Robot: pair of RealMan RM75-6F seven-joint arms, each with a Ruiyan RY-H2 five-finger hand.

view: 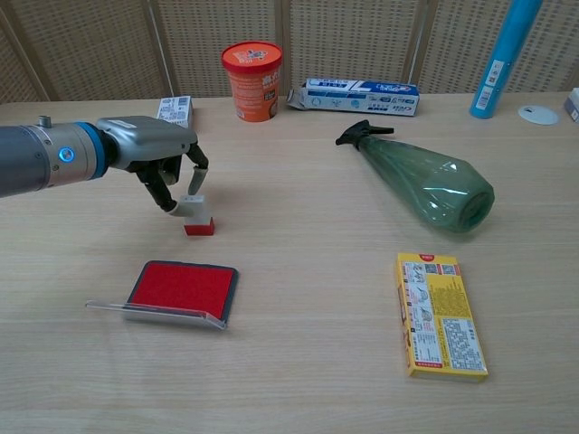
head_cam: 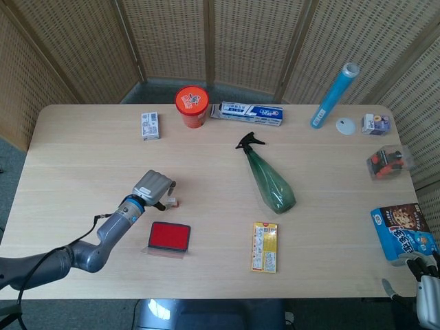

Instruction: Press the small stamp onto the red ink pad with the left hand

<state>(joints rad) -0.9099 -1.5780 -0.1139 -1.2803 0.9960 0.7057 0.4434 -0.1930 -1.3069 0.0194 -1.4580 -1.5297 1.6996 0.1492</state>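
The small stamp, white on top with a red base, stands upright on the table; in the head view the stamp peeks out beside my fingers. My left hand hovers over it from the left, thumb against the white top and another fingertip just above it, so the fingers bracket the stamp without a clear pinch. In the head view the left hand covers only part of the stamp. The red ink pad lies open just in front, lid tilted up; the pad lies apart from the stamp. My right hand sits low off the table's right front corner, holding nothing.
A green spray bottle lies at the centre right, with a yellow box in front of it. An orange cup, a toothpaste box and a small white box line the back. A chocolate box lies near the right hand.
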